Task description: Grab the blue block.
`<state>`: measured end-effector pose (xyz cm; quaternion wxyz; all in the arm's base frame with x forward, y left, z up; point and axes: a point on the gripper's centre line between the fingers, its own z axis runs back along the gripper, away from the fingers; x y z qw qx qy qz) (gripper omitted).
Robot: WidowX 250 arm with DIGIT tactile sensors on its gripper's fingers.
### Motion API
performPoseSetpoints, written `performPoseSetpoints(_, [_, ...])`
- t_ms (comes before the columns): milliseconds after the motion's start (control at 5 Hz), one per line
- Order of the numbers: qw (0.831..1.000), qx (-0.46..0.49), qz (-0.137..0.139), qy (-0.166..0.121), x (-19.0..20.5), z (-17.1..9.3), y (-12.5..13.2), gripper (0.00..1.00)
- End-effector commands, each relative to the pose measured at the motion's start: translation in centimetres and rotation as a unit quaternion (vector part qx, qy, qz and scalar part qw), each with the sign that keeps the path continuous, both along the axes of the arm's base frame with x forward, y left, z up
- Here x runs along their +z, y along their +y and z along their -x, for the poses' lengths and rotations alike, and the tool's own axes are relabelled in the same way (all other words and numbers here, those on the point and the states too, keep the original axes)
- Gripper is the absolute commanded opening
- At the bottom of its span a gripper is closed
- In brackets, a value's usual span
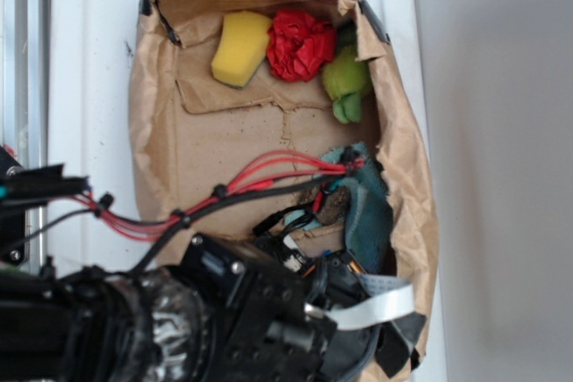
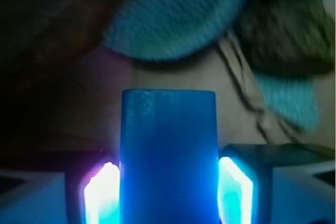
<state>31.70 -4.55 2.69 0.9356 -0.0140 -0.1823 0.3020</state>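
Observation:
In the wrist view the blue block (image 2: 168, 129) stands upright and fills the gap between my fingers. My gripper (image 2: 168, 187) is shut on it, and the glowing pads (image 2: 102, 192) press against both of its side faces. In the exterior view my arm (image 1: 251, 301) reaches into the near right part of the paper bag. There the arm and cables hide the block and the fingertips.
The brown paper bag (image 1: 152, 131) lies open on a white surface (image 1: 89, 87). At its far end are a yellow sponge (image 1: 240, 46), a red crumpled cloth (image 1: 300, 44) and a green object (image 1: 345, 82). A teal rag (image 1: 367, 212) lies by the bag's right wall, just beyond the block (image 2: 173, 19).

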Motion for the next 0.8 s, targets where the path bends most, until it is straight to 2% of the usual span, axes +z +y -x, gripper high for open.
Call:
performPoseSetpoints(0, [0.992,-0.067,0.049,0.091,5.9,-1.0,6.1,0.0])
performPoseSetpoints(200, [0.976,-0.056,0.127,0.169,9.5,-0.4,7.5,0.0])
performPoseSetpoints(400, [0.97,-0.085,0.146,0.174,12.9,1.2,8.3,0.0])
performPoseSetpoints(600, [0.96,-0.129,0.201,0.147,17.1,3.1,9.1,0.0])
